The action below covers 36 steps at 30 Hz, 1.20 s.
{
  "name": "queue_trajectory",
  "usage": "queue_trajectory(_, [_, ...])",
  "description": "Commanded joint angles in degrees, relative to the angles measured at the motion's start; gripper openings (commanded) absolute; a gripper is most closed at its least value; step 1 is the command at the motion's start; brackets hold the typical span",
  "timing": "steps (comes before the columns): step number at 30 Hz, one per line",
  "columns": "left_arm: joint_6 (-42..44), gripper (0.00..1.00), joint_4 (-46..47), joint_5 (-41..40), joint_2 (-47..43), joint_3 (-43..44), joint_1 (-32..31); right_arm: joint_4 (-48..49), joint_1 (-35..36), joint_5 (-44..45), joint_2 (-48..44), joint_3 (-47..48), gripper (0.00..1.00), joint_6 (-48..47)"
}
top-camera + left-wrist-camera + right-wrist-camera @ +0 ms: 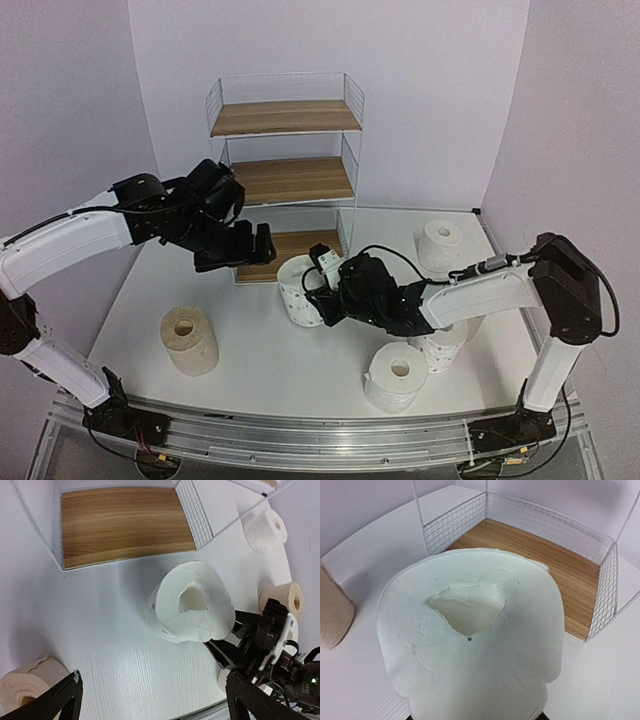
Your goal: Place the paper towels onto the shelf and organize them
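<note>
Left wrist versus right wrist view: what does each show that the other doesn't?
Left wrist only: the right pincer clamped on the dotted roll, the open left pincer, a white roll, a second tan roll. Right wrist only: the mesh rail wrapping several sides of the bottom board. Both: the dotted roll, the bottom board, the near tan roll.

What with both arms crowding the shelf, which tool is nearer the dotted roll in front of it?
Right. The right tool grips the dotted roll at its side; the left tool hangs open above it, toward the shelf, not touching.
</note>
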Motion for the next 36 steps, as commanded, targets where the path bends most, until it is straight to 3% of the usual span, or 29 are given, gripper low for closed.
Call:
queue_trajectory(1, [-7.0,1.0,-4.3,-11.3,-8.5,-3.8,0.1,5.4,-3.1,6.7,4.9,8.8,0.06,2.7])
queue_trajectory(11, [-13.1,1.0,-3.8,-12.1,-17.3,-13.1,0.1,6.5,-8.1,11.8,18.8,23.7,0.08,4.9])
queue_trajectory(25, [-15.5,1.0,-3.7,-13.5,-21.7,-15.9,0.1,11.0,-9.7,16.8,27.7,29.9,0.11,4.7])
queue_trajectory(30, [-15.6,1.0,-3.7,-13.4,-21.9,-16.0,0.1,11.0,-10.4,16.9,27.9,29.3,0.25,5.6])
queue_trajectory(36, [-16.0,1.0,-3.8,-13.0,-21.5,-16.3,0.1,11.1,-10.4,17.0,26.6,27.0,0.61,5.9])
